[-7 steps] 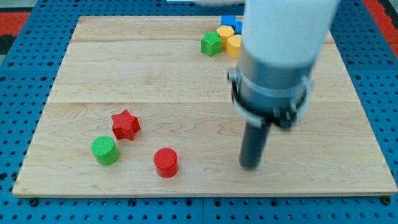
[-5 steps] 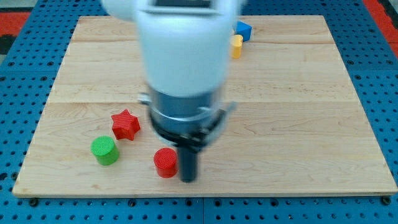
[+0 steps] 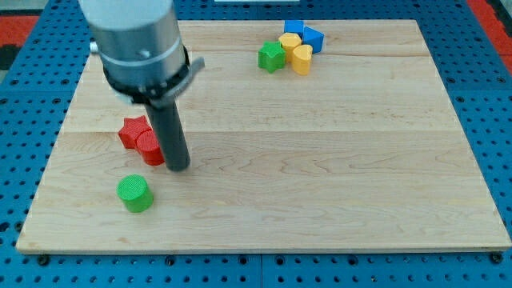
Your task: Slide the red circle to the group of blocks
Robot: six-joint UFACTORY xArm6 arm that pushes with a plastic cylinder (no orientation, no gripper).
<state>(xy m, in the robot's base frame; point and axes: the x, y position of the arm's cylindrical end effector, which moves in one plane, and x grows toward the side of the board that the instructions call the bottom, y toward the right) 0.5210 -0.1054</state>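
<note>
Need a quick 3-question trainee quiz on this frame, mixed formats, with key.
1. True or false: my tip sits at the view's right of the red circle, right beside it.
2. Multiple choice: which block does the red circle appear to touch? A) the green cylinder B) the red star C) the green cube
3. Fill in: the group of blocks lies near the view's top, toward the ____ of the red circle.

Key:
1. True.
2. B; the green cylinder stands apart, lower in the view.
3. Right. The group holds blue, yellow and green blocks.
</note>
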